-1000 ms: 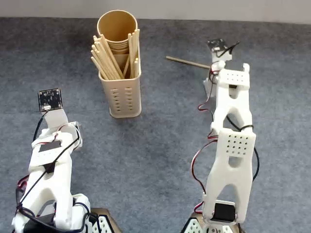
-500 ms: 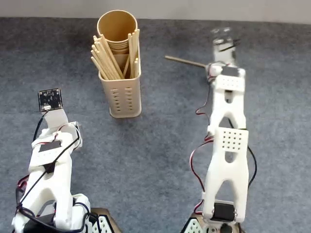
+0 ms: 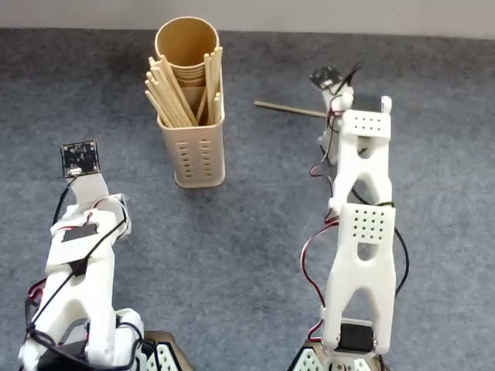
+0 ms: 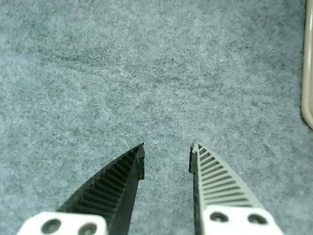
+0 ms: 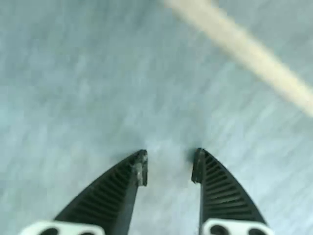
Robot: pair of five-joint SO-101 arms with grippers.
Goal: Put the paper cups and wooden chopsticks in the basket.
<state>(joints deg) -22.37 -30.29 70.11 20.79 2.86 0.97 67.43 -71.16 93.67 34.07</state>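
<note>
Grey carpet-like fabric covers the bench (image 3: 247, 224), and both white arms stand at its near edge. The right arm (image 3: 363, 232) stretches far out over the fabric. The left arm (image 3: 77, 263) is folded back close to its base, well short of the basket.

A cream basket (image 3: 199, 154) with rows of slots stands upright on the bench between the two arms, nearer the left one; its edge also shows in the left wrist view (image 4: 308, 73). A nested stack of paper cups (image 3: 186, 42) stands in its far end. A bundle of wooden chopsticks (image 3: 172, 97) leans inside the basket, in front of and beside the cups, their tips sticking out above the rim.

One loose chopstick (image 3: 288, 108) lies flat on the bench to the right of the basket, apart from it; its far end runs under the right arm's wrist.

The left tool (image 4: 167, 157) hangs over bare fabric, its two fingers apart and holding nothing. The right tool (image 5: 169, 164) is also parted and empty, and the loose chopstick crosses slantwise ahead of its tips without touching them
</note>
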